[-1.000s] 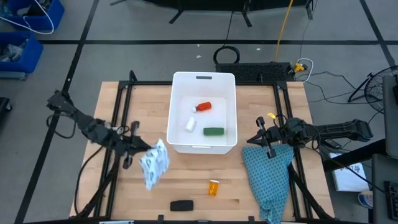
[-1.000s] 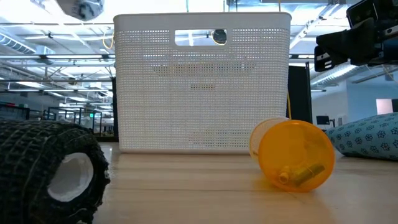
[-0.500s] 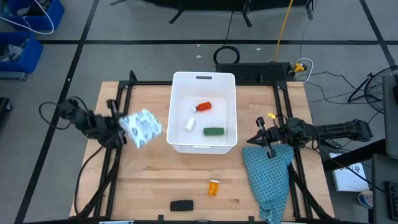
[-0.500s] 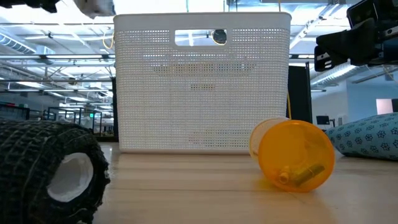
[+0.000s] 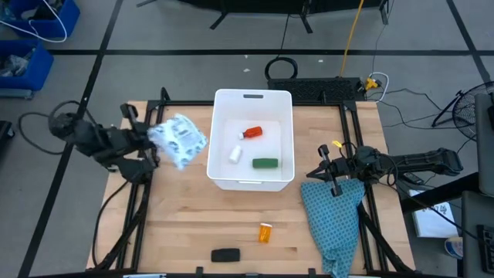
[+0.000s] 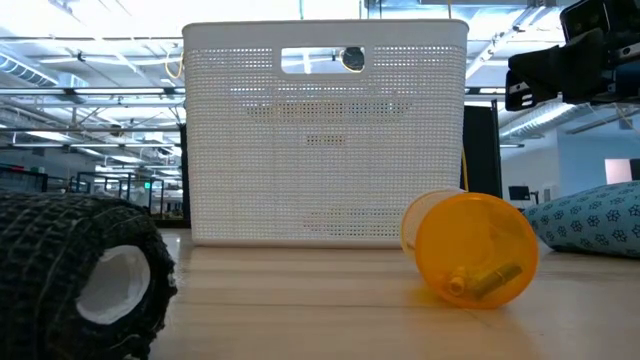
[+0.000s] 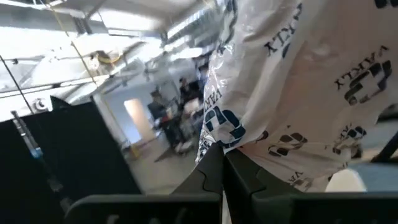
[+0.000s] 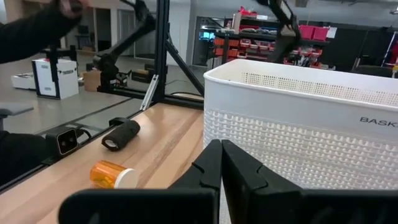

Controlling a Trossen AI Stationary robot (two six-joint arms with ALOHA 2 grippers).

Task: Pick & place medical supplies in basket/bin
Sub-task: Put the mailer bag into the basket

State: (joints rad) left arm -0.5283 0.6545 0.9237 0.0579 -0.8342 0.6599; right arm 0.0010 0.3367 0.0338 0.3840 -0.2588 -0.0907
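Lifted higher, crinkled white printed packet [image 5: 178, 140] pinched by left pincer [image 5: 151, 144], beside perforated white tub [image 5: 217, 131], right pincer [image 5: 323, 171] shut empty.

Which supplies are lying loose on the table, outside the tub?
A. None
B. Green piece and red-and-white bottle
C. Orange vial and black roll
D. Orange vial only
C: the orange vial and black roll lie on the table, near its front edge, outside the tub.

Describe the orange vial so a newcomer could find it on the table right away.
Start at the white basket in the middle of the wooden table. On the bare wood in front of it, toward the near edge, lies the orange vial on its side. Its clear orange body sets it apart from the black roll nearby.
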